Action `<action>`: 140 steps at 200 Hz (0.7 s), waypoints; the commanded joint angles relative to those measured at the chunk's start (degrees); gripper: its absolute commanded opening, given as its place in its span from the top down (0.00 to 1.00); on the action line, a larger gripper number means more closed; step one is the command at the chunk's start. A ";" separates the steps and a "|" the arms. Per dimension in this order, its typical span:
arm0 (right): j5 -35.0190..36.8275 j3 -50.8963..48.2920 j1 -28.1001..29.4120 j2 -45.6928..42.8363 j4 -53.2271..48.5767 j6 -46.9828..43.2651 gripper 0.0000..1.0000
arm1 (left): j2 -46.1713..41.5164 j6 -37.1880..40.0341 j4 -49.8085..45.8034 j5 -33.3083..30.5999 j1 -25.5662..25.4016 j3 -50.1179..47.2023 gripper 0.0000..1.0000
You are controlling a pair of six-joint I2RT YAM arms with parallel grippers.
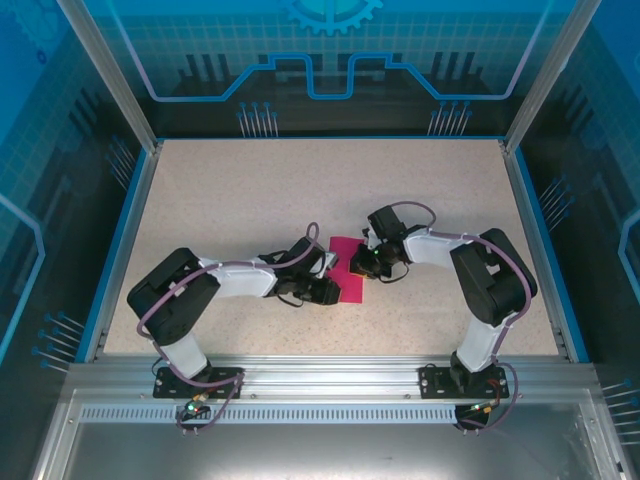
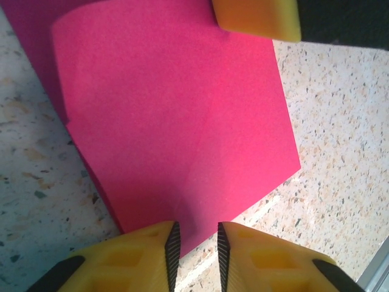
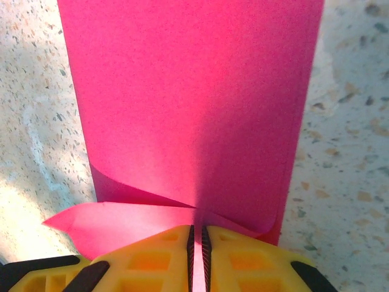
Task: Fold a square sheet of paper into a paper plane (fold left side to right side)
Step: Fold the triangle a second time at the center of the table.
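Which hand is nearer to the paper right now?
Right. The right hand is nearly shut around one edge of the paper. The left hand is at another edge, slightly open, with the paper running into its gap. Whether it touches is unclear.

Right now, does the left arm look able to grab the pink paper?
Probably yes: the left gripper sits open around an edge of the pink paper, with nothing blocking it.

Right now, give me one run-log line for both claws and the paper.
left claw: slightly open at pink sheet edge | right claw: nearly shut around pink sheet edge | pink sheet: folded over, on table
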 commanded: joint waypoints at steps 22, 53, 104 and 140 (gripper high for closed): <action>-3.27 -0.49 -2.39 -4.05 -1.51 -5.87 0.85 | 1.19 -2.23 -2.08 0.69 -0.04 -3.61 0.77; -7.33 -0.88 -2.51 -8.26 -2.77 -9.10 0.87 | 1.10 -2.33 -1.98 0.78 -0.04 -3.66 0.79; -9.94 -0.68 3.42 -5.16 -1.65 -7.65 0.90 | 0.72 -2.35 -2.19 0.26 -0.04 -3.92 0.81; -9.06 2.09 5.50 -1.08 -1.85 -8.07 0.89 | 0.87 -2.24 -2.58 -0.10 -0.09 -3.86 0.81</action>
